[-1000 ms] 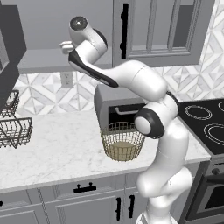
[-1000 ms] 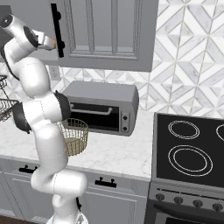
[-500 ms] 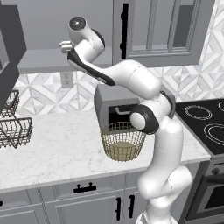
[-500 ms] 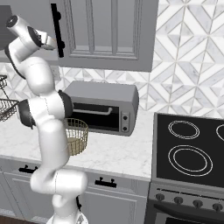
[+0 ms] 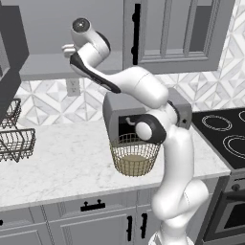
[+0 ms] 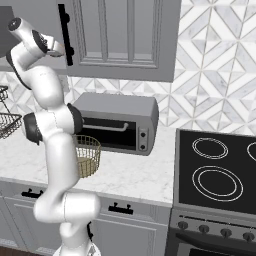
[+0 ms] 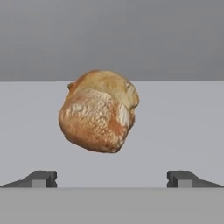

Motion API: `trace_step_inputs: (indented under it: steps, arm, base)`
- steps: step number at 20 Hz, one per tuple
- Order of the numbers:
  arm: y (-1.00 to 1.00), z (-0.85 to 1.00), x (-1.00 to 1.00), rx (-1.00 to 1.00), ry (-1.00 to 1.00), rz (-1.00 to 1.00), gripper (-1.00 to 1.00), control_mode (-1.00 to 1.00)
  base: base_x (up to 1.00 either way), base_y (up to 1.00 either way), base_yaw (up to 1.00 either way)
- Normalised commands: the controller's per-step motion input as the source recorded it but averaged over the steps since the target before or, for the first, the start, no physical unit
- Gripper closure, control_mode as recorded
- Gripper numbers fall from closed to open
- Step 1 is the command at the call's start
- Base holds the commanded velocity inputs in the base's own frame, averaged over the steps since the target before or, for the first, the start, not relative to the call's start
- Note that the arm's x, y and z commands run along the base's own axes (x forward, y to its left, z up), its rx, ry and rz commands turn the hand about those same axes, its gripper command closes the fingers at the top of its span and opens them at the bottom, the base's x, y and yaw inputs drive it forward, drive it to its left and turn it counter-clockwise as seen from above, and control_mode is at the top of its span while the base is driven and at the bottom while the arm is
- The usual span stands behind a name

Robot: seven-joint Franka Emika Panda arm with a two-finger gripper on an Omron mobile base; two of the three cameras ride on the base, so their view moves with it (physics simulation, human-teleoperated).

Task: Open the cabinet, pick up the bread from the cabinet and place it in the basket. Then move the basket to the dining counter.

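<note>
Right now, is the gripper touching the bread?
Apart. In the hand view the gripper is open, its fingertips low and wide at either side, with bare shelf between them and the bread.

arm's elbow swung rightward toward the toaster oven [image 5: 143,112], upper arm raised slightly

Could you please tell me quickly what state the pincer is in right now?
Pincer: open and empty, its fingertips spread wide just short of the bread, not touching it.

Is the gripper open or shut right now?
Open: the gripper has its fingertips wide apart, the bread lying ahead, untouched.
</note>
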Motion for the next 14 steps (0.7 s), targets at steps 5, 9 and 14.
trace_step_inputs:
  steps: [5,9,14]
  arm:
    - [0.06,0.0,0.22,0.0,0.0,0.0,-1.0,-1.0]
    - [0.04,0.0,0.22,0.0,0.0,0.0,-1.0,-1.0]
    - [0.04,0.0,0.23,0.0,0.0,0.0,-1.0,-1.0]
  base:
    - [0.0,0.0,0.0]
    - [0.0,0.0,0.0]
    - [0.0,0.0,0.0]
